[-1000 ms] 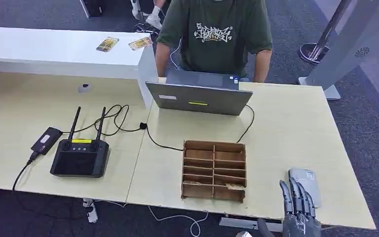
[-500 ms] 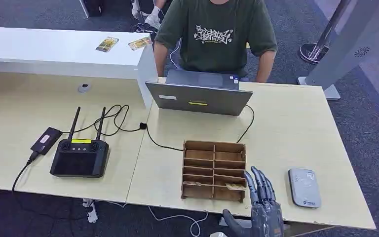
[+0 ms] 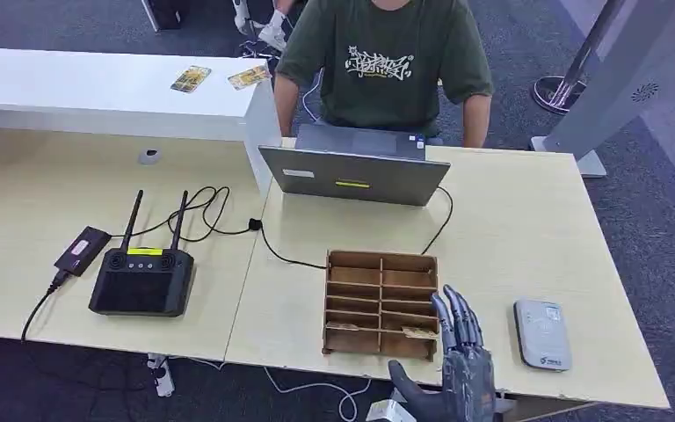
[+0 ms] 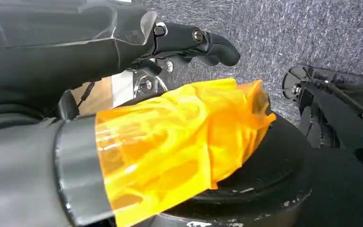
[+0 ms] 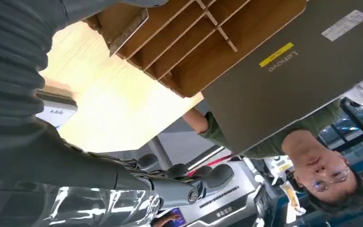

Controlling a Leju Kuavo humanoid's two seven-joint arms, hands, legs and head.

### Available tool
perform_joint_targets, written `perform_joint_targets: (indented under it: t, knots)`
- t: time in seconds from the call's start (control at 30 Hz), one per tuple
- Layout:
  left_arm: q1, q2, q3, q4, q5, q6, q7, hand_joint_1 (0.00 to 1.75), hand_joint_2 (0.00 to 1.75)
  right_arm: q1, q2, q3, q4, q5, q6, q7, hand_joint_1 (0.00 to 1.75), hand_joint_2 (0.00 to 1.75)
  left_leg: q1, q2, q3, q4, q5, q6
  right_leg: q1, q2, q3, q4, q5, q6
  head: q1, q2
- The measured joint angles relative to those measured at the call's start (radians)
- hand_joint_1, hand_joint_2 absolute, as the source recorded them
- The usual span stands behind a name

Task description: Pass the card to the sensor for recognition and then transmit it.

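A brown wooden organizer (image 3: 381, 303) with several slots stands near the table's front edge. A small card (image 3: 419, 333) lies in its front right slot. My right hand (image 3: 457, 360) rises from below the edge with its fingers stretched and apart, their tips over the organizer's front right corner, next to the card, and nothing held. The grey-white card sensor (image 3: 542, 334) lies flat to the right of the hand. The right wrist view shows the organizer (image 5: 194, 42) and the sensor (image 5: 56, 113) past my right hand (image 5: 137, 184). My left hand (image 4: 123, 47) hangs low; orange film (image 4: 184, 142) shows beside its fingers.
An open grey laptop (image 3: 356, 171) stands behind the organizer, with a person in a green shirt (image 3: 385, 61) seated at it. A black controller with two antennas (image 3: 143, 280), a black device (image 3: 83, 249) and cables lie on the left. Two cards (image 3: 192, 78) rest on the white counter.
My right hand has moved left from over the sensor to the organizer's front right corner. The sensor is now uncovered.
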Motion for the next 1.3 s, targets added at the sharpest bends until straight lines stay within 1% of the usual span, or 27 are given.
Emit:
perform_joint_targets:
  t: [0.07, 0.2, 0.3, 0.43, 0.6, 0.73, 0.83, 0.9, 0.97, 1.0, 1.03, 1.13, 1.3]
  knots:
    - [0.000, 0.000, -0.004, 0.000, 0.000, 0.000, 0.000, 0.00, 0.00, -0.016, 0.000, 0.001, 0.012, 0.040, 0.000, 0.022, 0.00, 1.75, 0.000, 0.000, 0.000, 0.000, 0.000, 0.000, 0.000, 0.000, 0.000, 0.000, 0.000, 0.000, 0.000, 0.000]
    - [-0.001, 0.001, -0.016, -0.003, 0.000, 0.000, 0.000, 0.00, 0.00, -0.052, -0.001, 0.028, 0.062, 0.092, 0.000, 0.087, 0.00, 1.75, 0.000, 0.000, 0.000, 0.000, 0.000, 0.000, 0.000, 0.000, 0.000, 0.000, 0.000, 0.000, 0.000, 0.000]
    - [-0.001, 0.002, -0.025, -0.005, 0.000, 0.000, 0.000, 0.00, 0.00, -0.066, -0.005, 0.044, 0.089, 0.162, 0.000, 0.154, 0.00, 1.75, 0.000, 0.000, 0.000, 0.000, 0.000, 0.000, 0.000, 0.000, 0.000, 0.000, 0.000, 0.000, 0.000, 0.000]
    - [-0.001, 0.003, -0.031, -0.006, 0.000, 0.000, 0.000, 0.00, 0.00, -0.077, -0.024, 0.072, 0.113, 0.290, 0.000, 0.245, 0.00, 1.75, 0.000, 0.000, 0.000, 0.000, 0.000, 0.000, 0.000, 0.000, 0.000, 0.000, 0.000, 0.000, 0.000, 0.000]
    - [-0.001, 0.004, -0.042, -0.007, 0.000, 0.000, 0.000, 0.00, 0.00, -0.088, -0.049, 0.098, 0.137, 0.352, 0.000, 0.298, 0.00, 1.75, 0.000, 0.000, 0.000, 0.000, 0.000, 0.000, 0.000, 0.000, 0.000, 0.000, 0.000, 0.000, 0.000, 0.000]
    - [-0.001, 0.005, -0.050, -0.009, 0.000, 0.000, 0.000, 0.00, 0.00, -0.118, -0.101, 0.123, 0.175, 0.392, 0.000, 0.319, 0.00, 1.75, 0.000, 0.000, 0.000, 0.000, 0.000, 0.000, 0.000, 0.000, 0.000, 0.000, 0.000, 0.000, 0.000, 0.000]
    - [-0.001, 0.008, -0.056, -0.013, 0.000, 0.000, 0.000, 0.00, 0.00, -0.147, -0.153, 0.146, 0.196, 0.399, 0.006, 0.363, 0.00, 1.75, 0.000, 0.000, 0.000, 0.000, 0.000, 0.000, 0.000, 0.000, 0.000, 0.000, 0.000, 0.000, 0.000, 0.000]
    - [-0.001, 0.008, -0.056, -0.013, 0.000, 0.000, 0.000, 0.00, 0.00, -0.176, -0.199, 0.182, 0.203, 0.399, 0.023, 0.430, 0.00, 1.75, 0.000, 0.000, 0.000, 0.000, 0.000, 0.000, 0.000, 0.000, 0.000, 0.000, 0.001, 0.001, 0.000, 0.000]
    - [-0.001, 0.008, -0.056, -0.015, 0.000, 0.000, 0.000, 0.00, 0.00, -0.218, -0.242, 0.236, 0.208, 0.400, 0.040, 0.511, 0.00, 1.75, 0.000, 0.000, 0.000, 0.000, 0.000, 0.000, 0.000, 0.000, 0.000, 0.000, 0.001, 0.001, 0.000, 0.000]
    - [-0.001, 0.008, -0.056, -0.015, 0.000, 0.001, -0.001, 0.00, 0.00, -0.238, -0.275, 0.283, 0.211, 0.400, 0.053, 0.562, 0.00, 1.75, 0.000, 0.000, 0.000, 0.001, 0.000, 0.000, 0.000, 0.000, 0.000, 0.000, 0.001, 0.001, 0.000, 0.000]
    - [-0.001, 0.008, -0.056, -0.015, 0.000, 0.001, -0.002, 0.00, 0.00, -0.256, -0.295, 0.315, 0.213, 0.400, 0.058, 0.585, 0.00, 1.75, 0.000, 0.000, 0.000, 0.001, 0.000, 0.000, 0.000, 0.000, 0.000, 0.000, 0.001, 0.001, 0.000, 0.000]
    - [-0.001, 0.009, -0.056, -0.016, 0.000, 0.001, -0.002, 0.00, 0.00, -0.288, -0.344, 0.390, 0.223, 0.400, 0.065, 0.602, 0.00, 1.75, 0.000, -0.001, 0.000, 0.001, 0.000, 0.000, 0.000, -0.001, 0.000, 0.000, 0.001, 0.000, 0.000, 0.000]
    - [-0.001, 0.009, -0.056, -0.016, 0.000, 0.002, -0.003, 0.00, 0.00, -0.319, -0.383, 0.455, 0.245, 0.400, 0.065, 0.606, 0.00, 1.75, 0.000, -0.001, 0.000, 0.001, 0.000, 0.000, 0.000, -0.001, 0.000, 0.000, 0.000, 0.000, 0.000, 0.000]
